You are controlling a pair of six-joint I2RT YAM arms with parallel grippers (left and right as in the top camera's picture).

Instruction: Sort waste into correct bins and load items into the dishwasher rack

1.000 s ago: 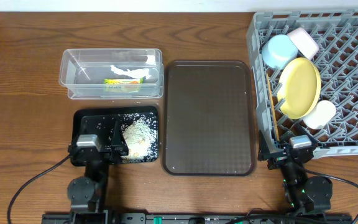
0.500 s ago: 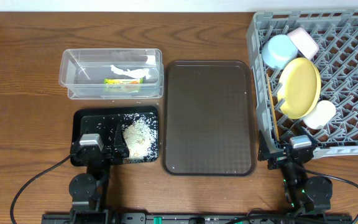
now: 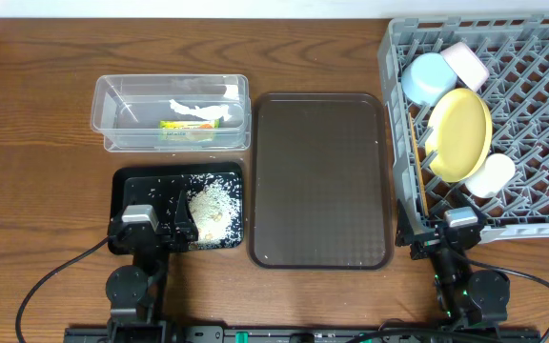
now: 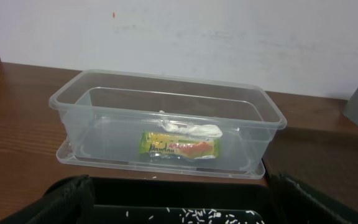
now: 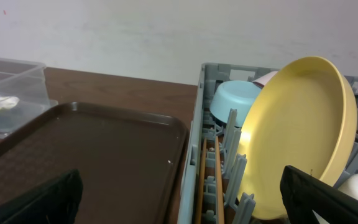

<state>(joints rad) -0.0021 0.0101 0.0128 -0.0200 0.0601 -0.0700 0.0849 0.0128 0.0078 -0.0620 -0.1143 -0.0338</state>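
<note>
The green-and-white wrapper point(image 3: 194, 118) point(image 4: 180, 144) lies in the clear tub point(image 3: 108, 110) point(image 4: 73, 99). The rice scraps point(image 3: 213, 208) point(image 4: 216, 216) lie in the black tub point(image 3: 127, 186) point(image 4: 166, 193). The grey rack point(image 3: 541, 114) point(image 5: 207, 93) holds the yellow plate point(image 3: 461, 133) point(image 5: 297, 137), blue bowl point(image 3: 425, 76) point(image 5: 232, 99), pinkish white bowl point(image 3: 467, 63), pale cup point(image 3: 490, 175) and chopsticks point(image 3: 417, 176) point(image 5: 211, 180). My left gripper point(image 3: 160, 227) point(image 4: 179, 205) is open and empty over the black tub's near end. My right gripper point(image 3: 446, 233) point(image 5: 179, 199) is open and empty at the rack's near left corner.
A flat brown tray point(image 3: 320, 179) point(image 5: 92, 149) lies between the tubs and the rack. A white wall stands behind the table. Bare wooden tabletop point(image 3: 36, 171) lies left of the tubs.
</note>
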